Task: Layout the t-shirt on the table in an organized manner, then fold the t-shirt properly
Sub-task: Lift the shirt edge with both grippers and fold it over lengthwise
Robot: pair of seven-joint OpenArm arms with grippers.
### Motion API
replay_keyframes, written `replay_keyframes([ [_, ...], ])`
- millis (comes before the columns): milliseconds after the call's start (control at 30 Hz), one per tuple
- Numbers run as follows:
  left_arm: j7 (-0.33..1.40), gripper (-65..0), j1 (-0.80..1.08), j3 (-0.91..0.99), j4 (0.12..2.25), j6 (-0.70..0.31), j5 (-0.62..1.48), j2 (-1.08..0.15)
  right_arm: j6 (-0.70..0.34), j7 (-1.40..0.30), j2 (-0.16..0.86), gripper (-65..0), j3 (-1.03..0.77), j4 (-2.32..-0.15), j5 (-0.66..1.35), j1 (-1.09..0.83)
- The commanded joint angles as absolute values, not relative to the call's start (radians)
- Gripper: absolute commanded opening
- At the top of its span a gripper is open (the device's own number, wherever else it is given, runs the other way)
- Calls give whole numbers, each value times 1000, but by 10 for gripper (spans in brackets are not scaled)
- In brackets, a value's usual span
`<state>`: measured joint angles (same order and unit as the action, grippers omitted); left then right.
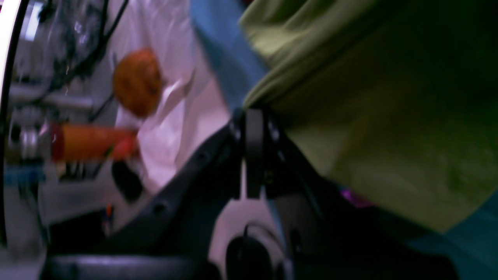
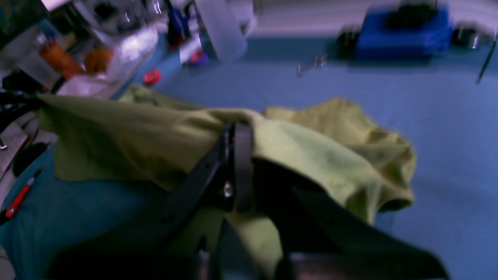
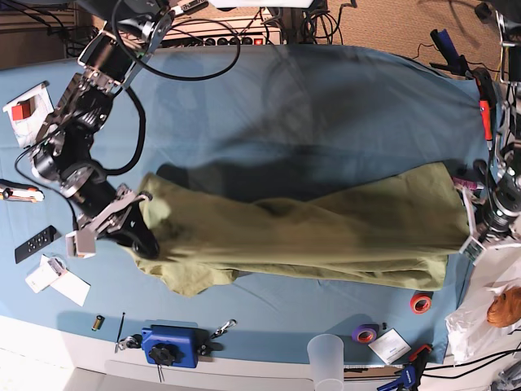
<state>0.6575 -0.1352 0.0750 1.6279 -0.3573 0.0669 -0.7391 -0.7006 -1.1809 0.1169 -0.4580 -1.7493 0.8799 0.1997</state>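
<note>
Across the middle of the table (image 3: 326,90), the t-shirt (image 3: 309,240) is stretched between the two arms, its long axis running from one short edge of the table toward the other. The right claw (image 3: 134,218) is clenched on the cloth at one end, and the wrist view shows fabric draped over its closed jaws. The left claw (image 3: 475,224) is clenched on the opposite end, near the table's other short edge. Each arm therefore holds its own end, with the shirt's body lying between them, partly sagging onto the table. Judging by this, spreading it flat depends on both arms drawing apart along that axis.
</note>
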Motion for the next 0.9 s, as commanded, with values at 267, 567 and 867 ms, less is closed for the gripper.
replay_keyframes([
  [267, 1058, -650, -182, 185, 1694, -207, 313, -799, -698, -1324, 155, -650, -510, -1768, 1154, 227],
  [567, 1114, -650, 38, 408, 1817, -290, 580, -794, -698, -1396, 188, -650, -612, -1936, 1249, 62],
  [867, 1156, -650, 317, 520, 1908, -342, 666, -662, -698, -1396, 194, -650, -624, -2097, 1238, -218],
])
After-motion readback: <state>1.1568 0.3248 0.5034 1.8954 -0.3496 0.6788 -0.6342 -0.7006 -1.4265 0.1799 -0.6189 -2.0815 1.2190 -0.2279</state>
